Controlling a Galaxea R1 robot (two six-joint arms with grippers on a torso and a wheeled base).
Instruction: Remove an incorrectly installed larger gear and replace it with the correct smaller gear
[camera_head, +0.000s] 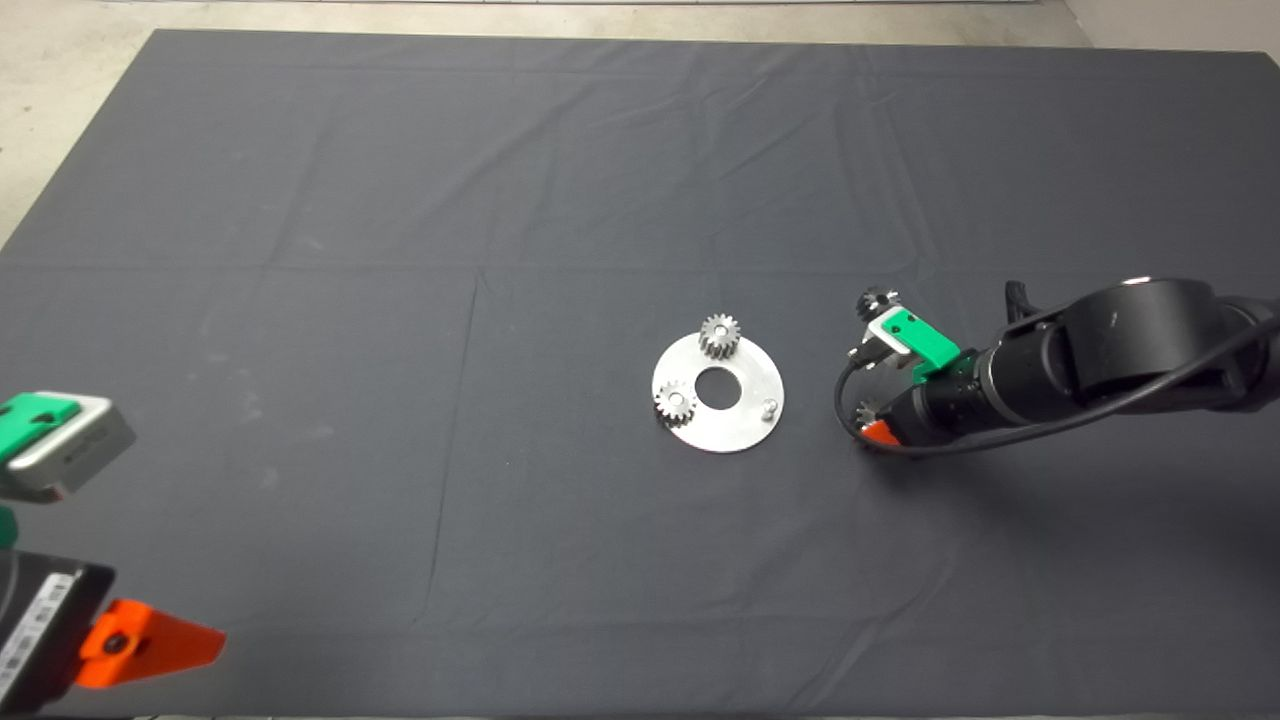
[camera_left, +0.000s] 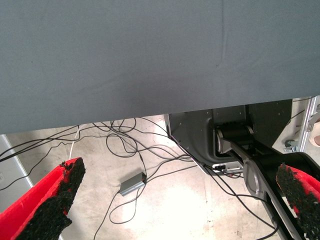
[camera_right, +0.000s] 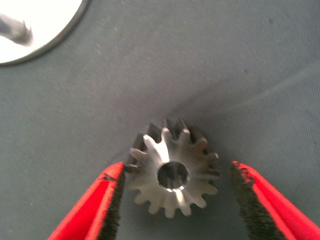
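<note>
Larger gear (camera_right: 172, 172): lies flat on the dark mat (camera_head: 400, 300), hole up, to the right of the round metal plate (camera_head: 745, 425) and apart from it; in the head view only a toothed edge of it shows at the pincer's tip.
Right pincer (camera_right: 177, 169): reaches in from the right and sits low over the mat with its fingers spread on either side of the larger gear; one pad (camera_right: 114, 200) is at the gear's teeth and the other pad (camera_right: 247, 200) stands clear of them.
Smaller gear (camera_head: 878, 300): dark and round, on the mat just far of the right arm's green bracket, which partly hides it; it lies to the right of the plate.
Plate: in the middle of the tabletop, with a large centre hole; two small silver gears sit on it, one at the far edge (camera_head: 718, 335) and one at the left (camera_head: 675, 402); a bare peg (camera_head: 769, 408) stands at its right.
Left pincer (camera_left: 180, 172): waits at the near left edge of the mat with its fingers wide apart, nothing between them.
Floor (camera_left: 165, 210): beyond the mat's edge, with loose cables and a small grey box (camera_left: 132, 184).
</note>
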